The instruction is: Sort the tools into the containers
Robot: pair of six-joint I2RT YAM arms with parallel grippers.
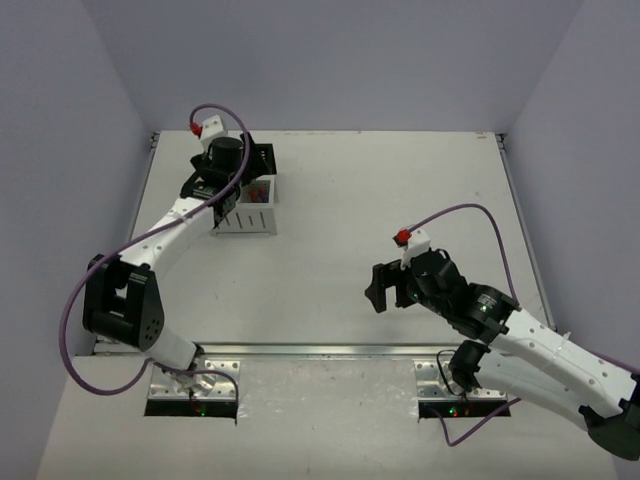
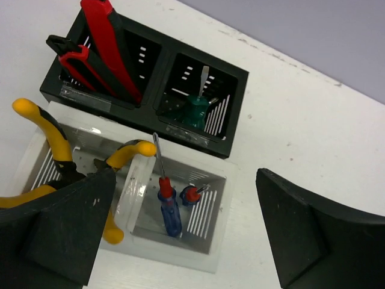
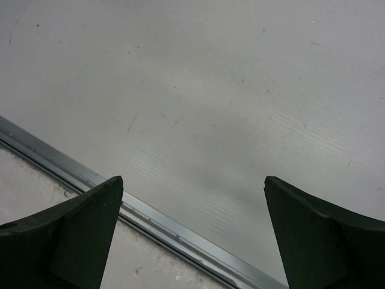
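My left gripper [image 2: 185, 176] hangs open over the containers, holding nothing. Below it the white slotted bin [image 2: 231, 208] holds a blue-handled screwdriver [image 2: 169, 214] and a red-handled screwdriver [image 2: 191, 194] in its right compartment. Yellow-handled pliers [image 2: 43, 129] stand in its left compartment, partly behind my left finger [image 2: 60, 235]. The black perforated bin [image 2: 237, 84] behind it holds red-and-black cutters [image 2: 99, 51] on the left and a green screwdriver [image 2: 197, 111] on the right. In the top view both bins, white [image 1: 250, 223] and black [image 1: 265, 158], sit far left under the left gripper [image 1: 232, 198]. My right gripper [image 1: 383, 286] is open over bare table [image 3: 198, 90].
A metal rail [image 3: 150, 217] along the near table edge runs under my right gripper [image 3: 192, 180]. Grey walls close in the table on the left, back and right. The arm bases [image 1: 195, 385] stand at the near edge.
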